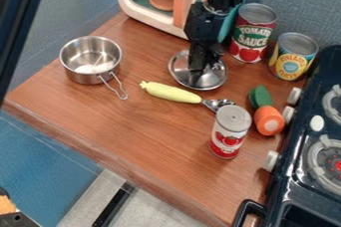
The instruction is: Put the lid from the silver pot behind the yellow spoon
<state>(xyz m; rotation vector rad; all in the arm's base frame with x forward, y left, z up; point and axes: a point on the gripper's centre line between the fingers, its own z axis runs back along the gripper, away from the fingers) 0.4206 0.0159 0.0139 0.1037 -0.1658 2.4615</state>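
Lid (pixel 212 80) lies behind the yellow spoon (pixel 170 92), under the end effector (pixel 201 68) (its grip I can't tell), near print-labelled cans (pixel 253 34).

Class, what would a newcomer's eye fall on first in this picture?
Probably the black claw, hanging over the shiny round lid behind the yellow-handled spoon. Next, perhaps the silver pot, standing uncovered at the picture's left, and the red-and-white can at the front.

There is one pot (pixel 85 75), one lid (pixel 214 79) and one spoon (pixel 170 92). There are three cans (pixel 230 131), two toy vegetable pieces (pixel 269 120) and one stove (pixel 297 176) with two burners (pixel 319 164) in sight.
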